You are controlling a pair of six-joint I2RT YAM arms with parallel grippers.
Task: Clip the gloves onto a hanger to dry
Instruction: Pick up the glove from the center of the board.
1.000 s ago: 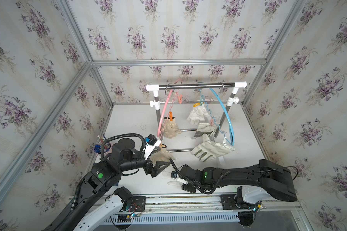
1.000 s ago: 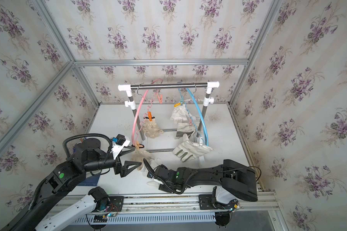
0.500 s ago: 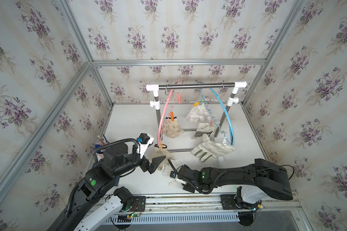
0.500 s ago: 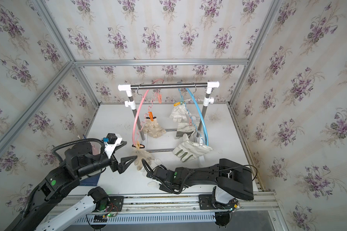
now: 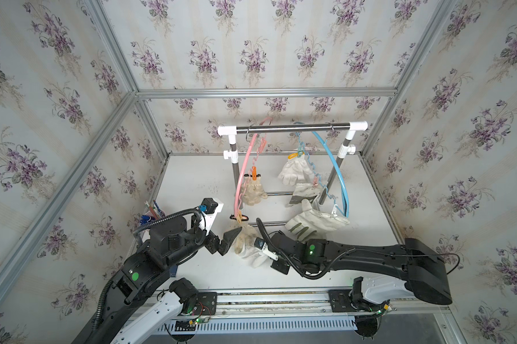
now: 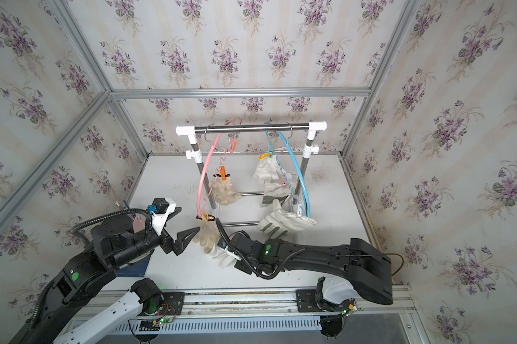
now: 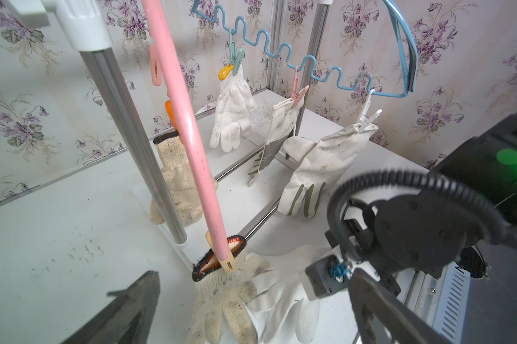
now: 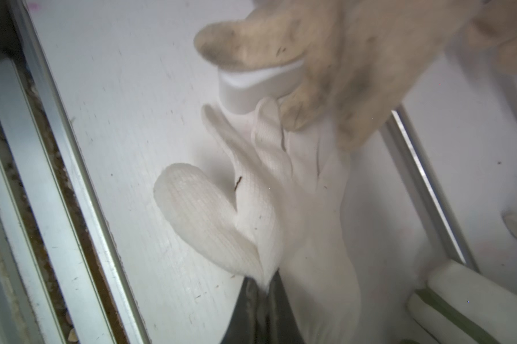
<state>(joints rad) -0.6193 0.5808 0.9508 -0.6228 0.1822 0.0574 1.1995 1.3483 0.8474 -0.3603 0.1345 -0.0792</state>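
Loose white glove (image 8: 281, 193): fine ribbed knit, clean white. It is low on the desk (image 5: 197, 184) near its front edge, at 6 o'clock from the rack (image 5: 293, 127). The long axis runs roughly 3 to 9 o'clock, with the fingers toward 9 and the thumb splayed toward the front edge.
Right end effector (image 8: 263, 283): jaws pressed together on the loose white glove's fabric by the thumb's base, reaching in from 3 o'clock.
Clipped cream glove (image 7: 230, 295): coarse, soiled knit with a black-and-red cuff edge. The cuff is held by a beige clip (image 7: 229, 263) at the lower end of the pink hanger (image 5: 245, 166). The long axis hangs down, and its fingers overlap the white glove's fingers.
Left end effector (image 5: 229, 241): jaws spread wide and holding nothing, just beside the clipped cream glove at its 9 o'clock.
Pink hanger: smooth plastic arc that also carries a second cream glove (image 5: 252, 190) on an orange clip (image 5: 253, 173), fingers down.
Blue hanger (image 5: 337, 175): wavy wire bar, at 3 o'clock of the pink one, holding three gloves with fingers down.
- hanging white glove (image 7: 231, 119) on a yellow clip (image 7: 226, 71)
- grey-banded canvas glove (image 7: 273, 140) on a pink clip (image 7: 299, 89)
- green-patched canvas glove (image 7: 316, 166) on a white clip (image 7: 369, 116)
Rack: steel rail with white plastic corner joints, toward 12 o'clock on the desk.
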